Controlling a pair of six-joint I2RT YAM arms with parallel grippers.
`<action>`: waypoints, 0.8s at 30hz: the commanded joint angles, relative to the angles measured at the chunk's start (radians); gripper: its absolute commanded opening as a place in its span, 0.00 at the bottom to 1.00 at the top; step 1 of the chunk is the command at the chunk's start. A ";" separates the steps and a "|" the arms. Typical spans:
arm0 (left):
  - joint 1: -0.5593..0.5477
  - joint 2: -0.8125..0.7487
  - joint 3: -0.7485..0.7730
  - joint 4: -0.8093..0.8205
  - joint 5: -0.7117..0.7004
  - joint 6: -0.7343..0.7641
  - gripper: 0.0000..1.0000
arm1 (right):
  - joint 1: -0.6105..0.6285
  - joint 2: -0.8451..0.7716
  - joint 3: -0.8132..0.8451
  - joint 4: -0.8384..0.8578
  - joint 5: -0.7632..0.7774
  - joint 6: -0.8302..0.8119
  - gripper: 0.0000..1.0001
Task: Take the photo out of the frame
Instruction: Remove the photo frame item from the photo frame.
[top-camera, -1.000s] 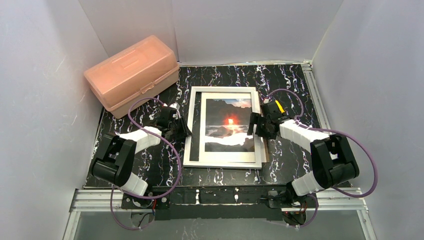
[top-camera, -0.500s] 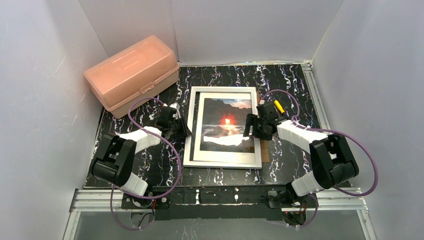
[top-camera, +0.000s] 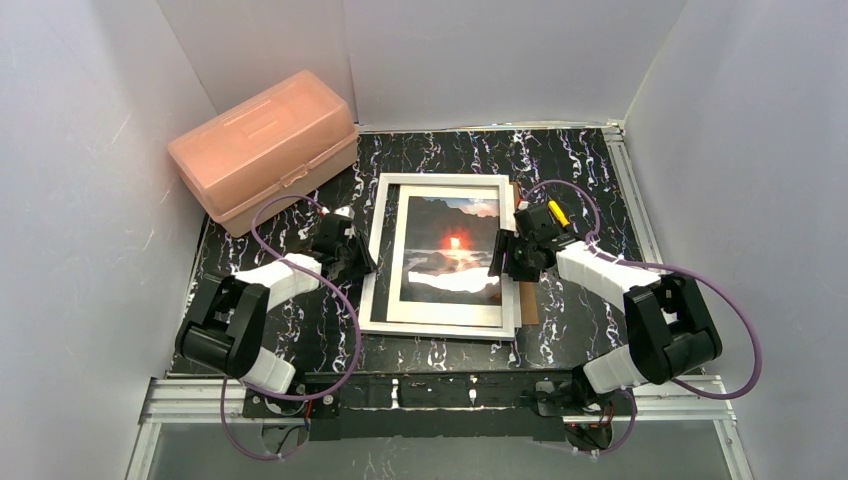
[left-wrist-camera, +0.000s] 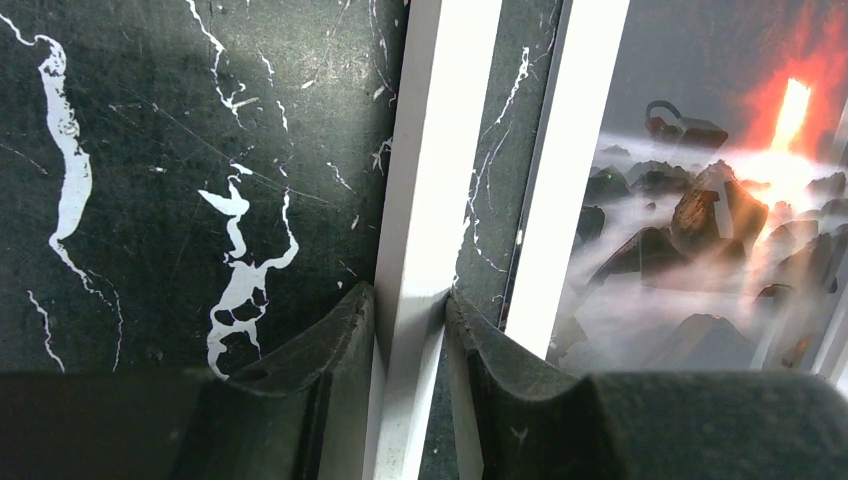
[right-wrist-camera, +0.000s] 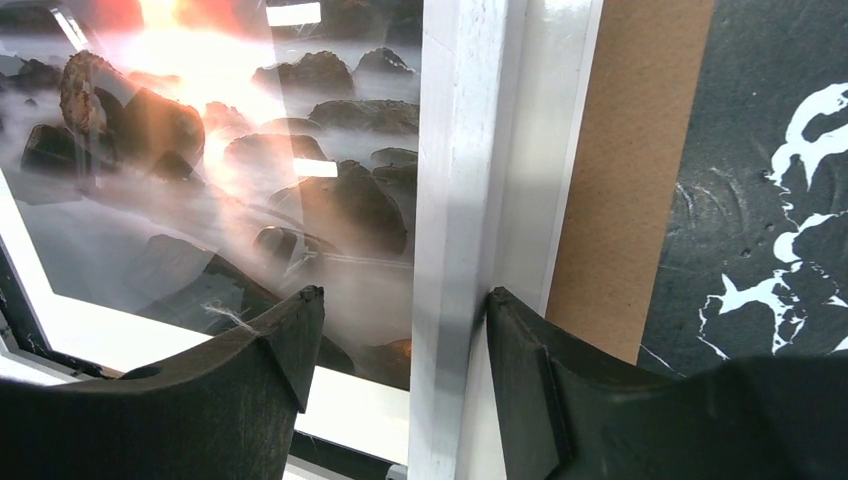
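Note:
The frame (top-camera: 445, 180), a flat white-bordered rectangle, lies in the middle of the black marbled table. The photo (top-camera: 452, 250), an orange sun glow over misty rocks, lies inside it within a white mat. My left gripper (top-camera: 360, 262) is shut on the frame's left border (left-wrist-camera: 440, 150), with both fingers pressed against it (left-wrist-camera: 410, 300). My right gripper (top-camera: 505, 258) straddles the right border (right-wrist-camera: 460, 150). Its jaws (right-wrist-camera: 405, 305) are open: the outer finger touches the border and the inner finger hangs over the photo (right-wrist-camera: 250, 150) with a gap.
A brown backing board (right-wrist-camera: 630, 180) sticks out from under the frame's right side (top-camera: 529, 305). A pink plastic box (top-camera: 265, 148) stands at the back left. White walls enclose the table on three sides.
The photo and its mat slid left with the frame, leaving the dark gap open. The right gripper's jaws narrowed around the right border. The frame's near left corner shifted slightly left.

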 joint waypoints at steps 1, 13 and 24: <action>-0.005 -0.013 -0.008 -0.092 -0.030 0.008 0.04 | 0.020 -0.030 0.031 0.059 -0.063 0.028 0.72; -0.004 -0.017 -0.006 -0.111 -0.061 0.013 0.03 | 0.018 -0.076 0.010 0.018 0.051 0.026 0.86; -0.005 -0.036 -0.009 -0.125 -0.116 0.019 0.02 | 0.009 -0.060 -0.022 0.026 0.061 0.035 0.95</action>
